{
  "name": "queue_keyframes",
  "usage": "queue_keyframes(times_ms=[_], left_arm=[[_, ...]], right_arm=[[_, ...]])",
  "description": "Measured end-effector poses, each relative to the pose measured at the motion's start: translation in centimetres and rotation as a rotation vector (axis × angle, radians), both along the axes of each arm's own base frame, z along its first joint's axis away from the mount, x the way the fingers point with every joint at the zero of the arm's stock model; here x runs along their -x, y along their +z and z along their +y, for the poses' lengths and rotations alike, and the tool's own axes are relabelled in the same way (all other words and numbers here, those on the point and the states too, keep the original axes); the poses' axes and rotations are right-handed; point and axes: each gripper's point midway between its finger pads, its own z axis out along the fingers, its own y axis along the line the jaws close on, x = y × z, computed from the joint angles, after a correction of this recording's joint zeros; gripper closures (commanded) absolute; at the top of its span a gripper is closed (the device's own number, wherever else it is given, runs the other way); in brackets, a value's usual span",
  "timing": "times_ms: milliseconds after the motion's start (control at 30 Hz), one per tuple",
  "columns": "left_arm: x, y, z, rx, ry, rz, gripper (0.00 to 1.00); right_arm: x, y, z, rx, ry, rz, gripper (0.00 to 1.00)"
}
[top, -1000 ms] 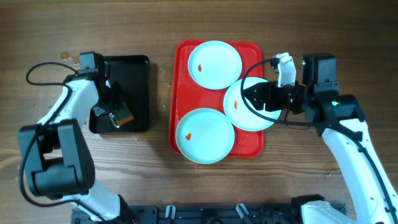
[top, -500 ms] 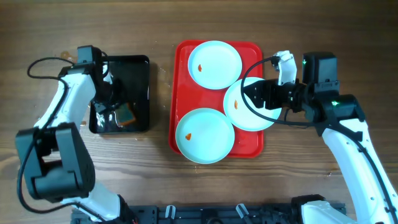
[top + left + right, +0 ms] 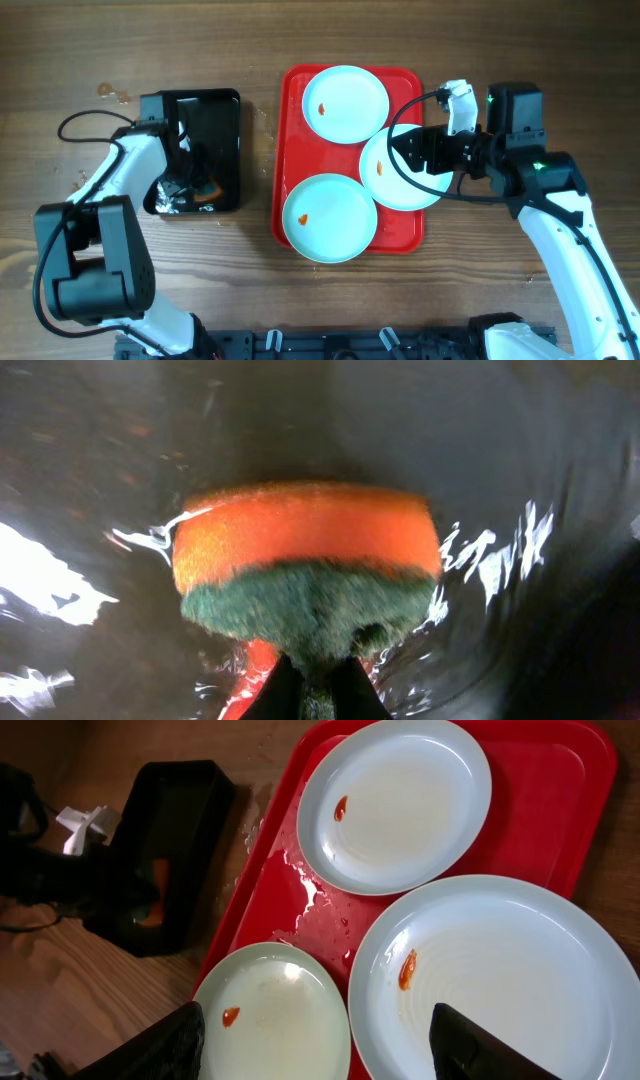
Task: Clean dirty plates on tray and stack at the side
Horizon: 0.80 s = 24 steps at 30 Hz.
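Observation:
Three pale blue plates lie on the red tray (image 3: 290, 140): one at the far end (image 3: 345, 103), one at the near end (image 3: 329, 217), and one on the right (image 3: 400, 185) that overlaps the tray's right rim. Each carries a small orange-red smear (image 3: 407, 968). My right gripper (image 3: 408, 160) hovers open above the right plate (image 3: 520, 990), with nothing between its fingers (image 3: 160, 1050). My left gripper (image 3: 318, 685) sits inside the black tray (image 3: 225, 110), shut on the green side of an orange and green sponge (image 3: 305, 560).
The black tray holds shallow water that glints around the sponge (image 3: 203, 187). Water drops lie on the red tray between the plates (image 3: 300, 890) and on the wood at the far left (image 3: 110, 93). Bare wooden table lies right of the red tray.
The left gripper shifted within the black tray, toward the near end, and is shut on the sponge again. The right arm and the plates have stayed put.

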Motion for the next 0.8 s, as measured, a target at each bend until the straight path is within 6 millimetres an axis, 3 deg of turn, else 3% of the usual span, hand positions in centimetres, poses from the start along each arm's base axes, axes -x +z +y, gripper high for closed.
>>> queue_keyframes(times_ms=[100,167,233,300,400,467,567,733,800], left_arm=[[-1.6,2.6,-1.7,0.066,-0.065,-0.034,0.95],[-3.0,4.5,-2.4,0.057,-0.104,-0.088,0.87],[-3.4,5.3,-2.9,0.028,-0.136,-0.112,0.72],[-3.1,5.0,-2.9,-0.036,-0.166,-0.104,0.66],[-2.6,4.0,-2.2,-0.091,-0.167,-0.094,0.43],[-2.1,3.1,-1.7,-0.118,-0.167,-0.083,0.43],[-1.5,2.4,-1.5,-0.129,-0.161,-0.067,0.53],[-3.2,2.5,-2.3,-0.105,-0.163,-0.145,0.59],[-3.5,1.9,-3.2,-0.097,-0.183,-0.166,0.68]], right_arm=[[0.0,0.0,0.0,0.000,0.000,0.000,0.27],[0.0,0.0,0.0,0.000,0.000,0.000,0.27],[0.0,0.0,0.0,0.000,0.000,0.000,0.27],[0.0,0.0,0.0,0.000,0.000,0.000,0.27],[0.0,0.0,0.0,0.000,0.000,0.000,0.27],[0.0,0.0,0.0,0.000,0.000,0.000,0.27],[0.0,0.0,0.0,0.000,0.000,0.000,0.27],[0.0,0.0,0.0,0.000,0.000,0.001,0.27],[0.0,0.0,0.0,0.000,0.000,0.001,0.27]])
